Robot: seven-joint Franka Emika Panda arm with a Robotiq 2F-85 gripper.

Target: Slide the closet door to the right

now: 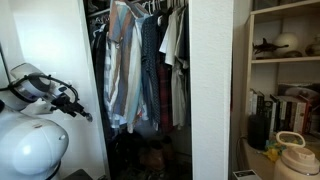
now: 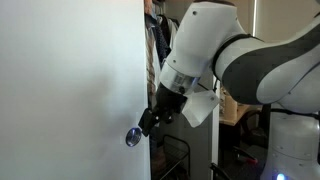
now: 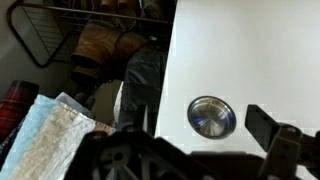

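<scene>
Tool [image 2: 145, 122] beside closet door [image 2: 70, 80] pull [image 3: 210, 116], jaws open

closet door [image 2: 70, 90]: face bare round pull [image 2: 133, 137], free approach | opening past door edge: packed w/ hanging clothes [image 1: 140, 65], no way thru | far side: white strip [image 1: 210, 90] + bookshelf [image 1: 285, 60] block
</scene>
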